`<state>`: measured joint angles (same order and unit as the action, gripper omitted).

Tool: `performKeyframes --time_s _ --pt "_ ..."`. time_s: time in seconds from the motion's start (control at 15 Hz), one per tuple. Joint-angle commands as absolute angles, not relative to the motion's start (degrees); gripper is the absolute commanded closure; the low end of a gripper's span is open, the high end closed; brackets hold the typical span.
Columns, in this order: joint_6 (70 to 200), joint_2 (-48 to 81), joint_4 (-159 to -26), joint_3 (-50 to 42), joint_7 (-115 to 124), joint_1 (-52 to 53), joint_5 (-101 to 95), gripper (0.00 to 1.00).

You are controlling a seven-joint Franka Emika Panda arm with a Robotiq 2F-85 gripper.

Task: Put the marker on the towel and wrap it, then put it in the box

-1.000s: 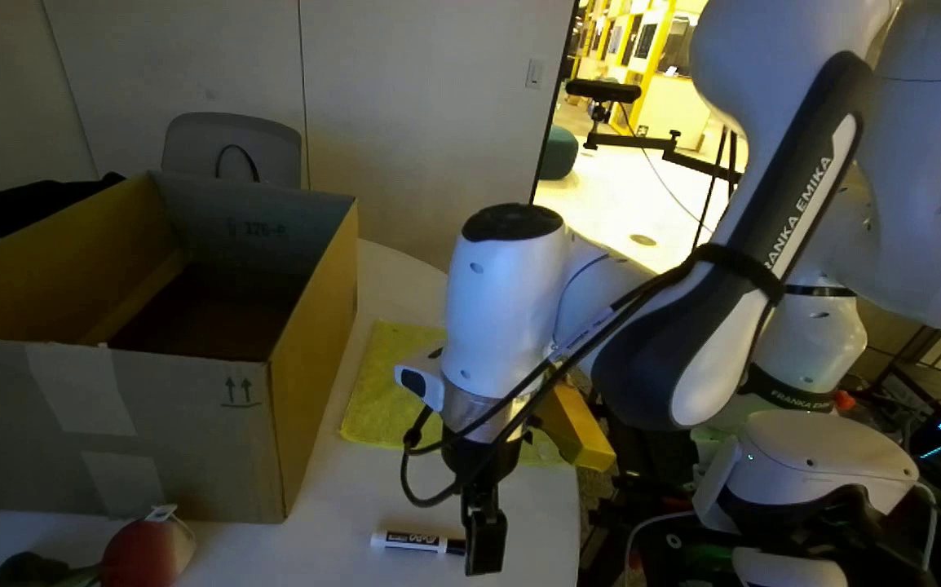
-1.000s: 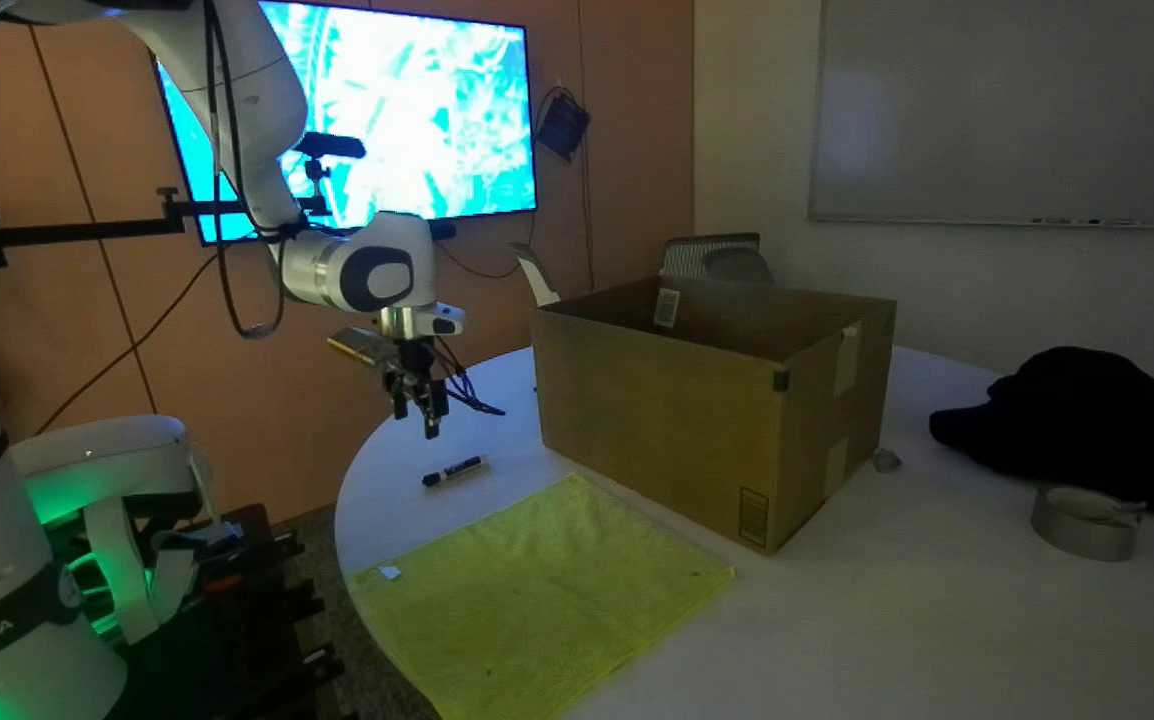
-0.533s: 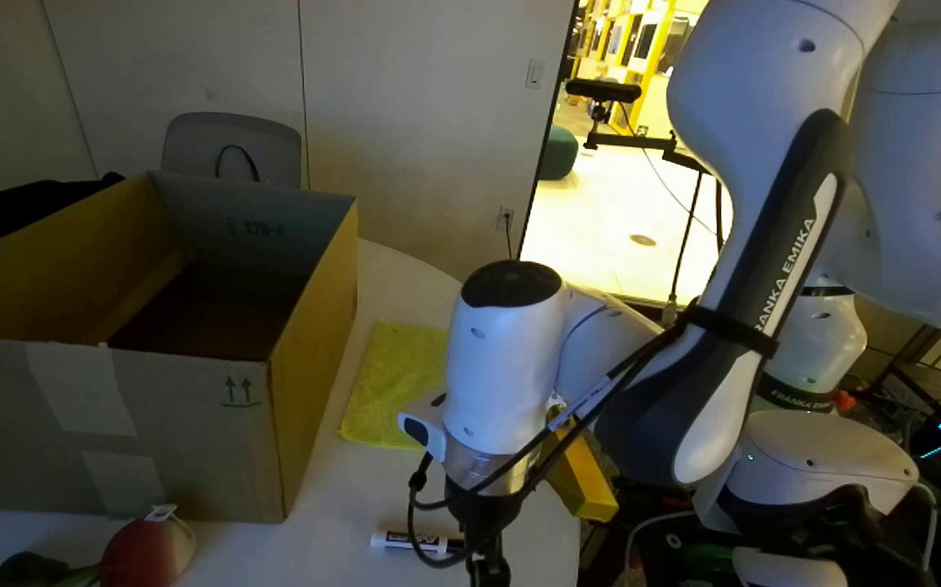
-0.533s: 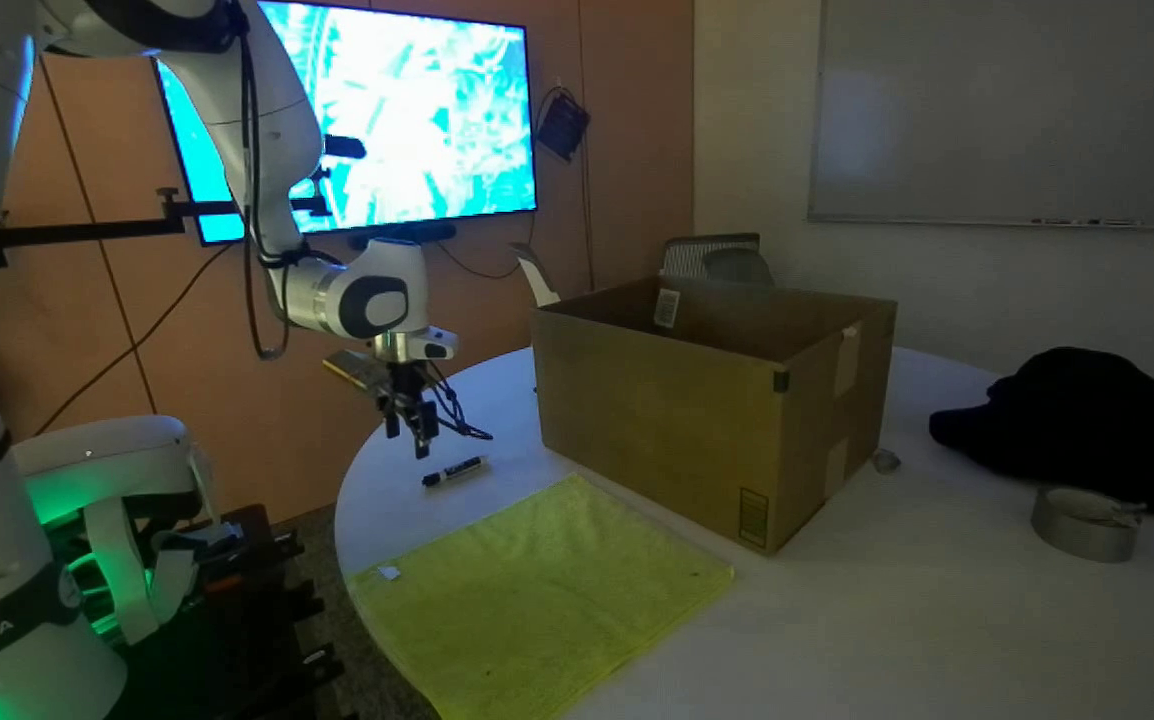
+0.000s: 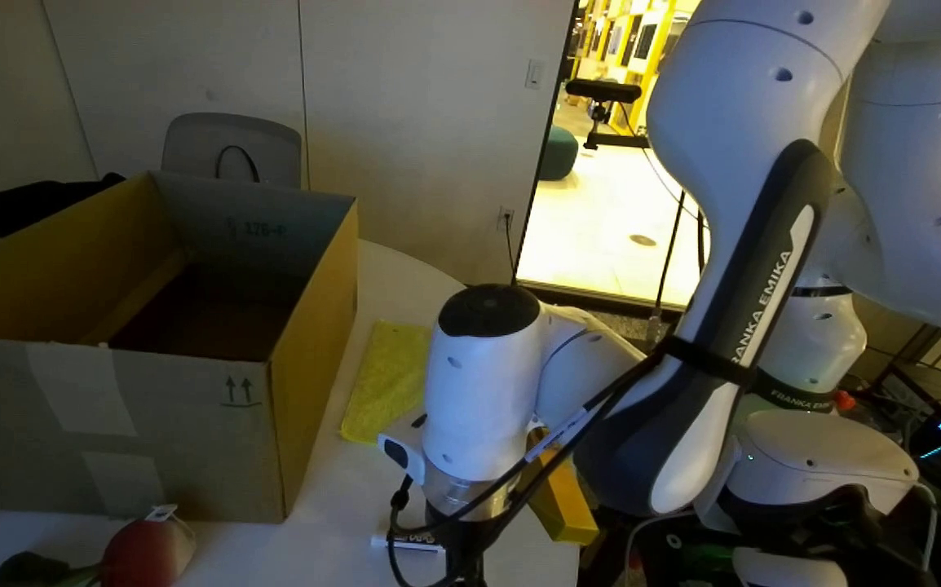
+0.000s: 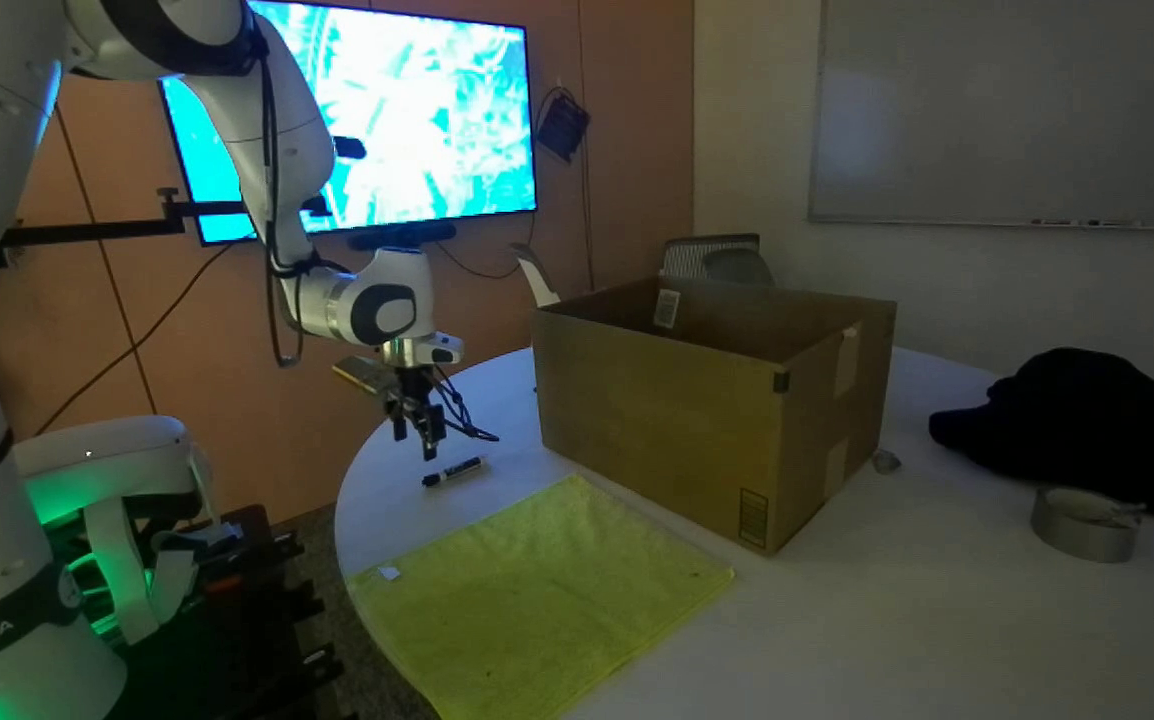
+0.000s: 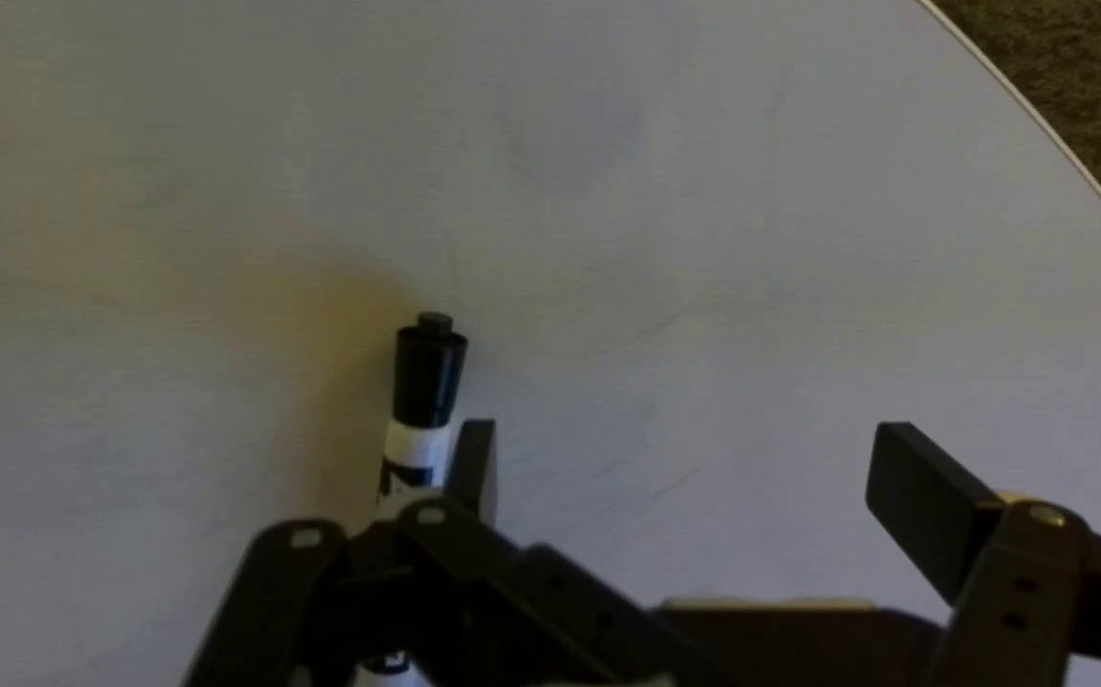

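Near, in an exterior view, the towel (image 6: 547, 600) lies flat, presumably for wrapping. Beyond it the marker (image 6: 453, 472) rests on the counter (image 6: 937, 630), below the end effector (image 7: 684, 456), jaws apart and empty, likely for grasping. Right and farther-reaching, the box (image 6: 657, 420) stands open-topped, presumably to receive both. A second ago the end effector hung higher.

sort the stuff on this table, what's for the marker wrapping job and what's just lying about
For the job:
yellow towel, spread flat
black-capped marker, off the towel
cardboard box, open-topped

Just lying about:
grey tape roll
black fabric bundle
small greyish lump beside the box, unclear what
red rounded object, cut off by the frame
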<state>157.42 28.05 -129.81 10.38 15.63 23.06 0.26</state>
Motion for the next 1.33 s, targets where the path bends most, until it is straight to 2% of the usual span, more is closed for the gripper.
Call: performKeyframes --time_s 0.0,0.93,1.0,1.27 --pt "157.17 30.69 -126.48 8.24 16.69 24.5 -1.42 0.0" --pt "155.17 34.86 -124.31 5.65 14.9 23.73 -3.93 0.02" --pt "155.01 35.27 -124.16 5.61 15.0 23.82 -4.0 0.15" --pt "153.47 34.74 -123.64 5.86 14.67 23.48 -4.0 0.48"
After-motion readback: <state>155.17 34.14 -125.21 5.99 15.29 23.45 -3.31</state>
